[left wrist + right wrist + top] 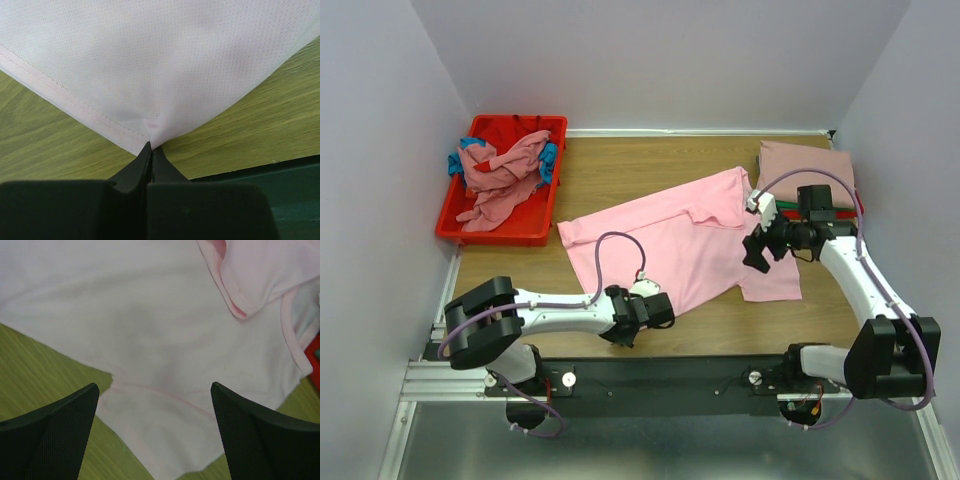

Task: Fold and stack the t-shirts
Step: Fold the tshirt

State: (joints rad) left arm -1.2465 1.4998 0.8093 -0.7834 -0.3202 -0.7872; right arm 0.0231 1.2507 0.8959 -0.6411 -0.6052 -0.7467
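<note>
Pale walls close in a wooden surface where the folding job looks to be partway along. The bright pink t-shirt lies spread at an angle across the middle, mostly flat, one sleeve folded in at the far right and the other toward the near right. At the far left corner a red bin holds crumpled shirts, dusty rose and teal, not yet dealt with. At the far right sits a folded stack, dusty rose on top with green and red edges showing beneath.

The left tool is pinched together on the near corner of the pink shirt's hem, at the front edge of the surface. The right tool hangs over the shirt's right sleeve and side seam, jaws wide apart and gripping nothing.

The step in hand appears to be taking hold for the next fold. By that reading, the next move calls for the right tool to drop and close on its side of the cloth, so both ends can be lifted and carried over together without the fabric bunching.
</note>
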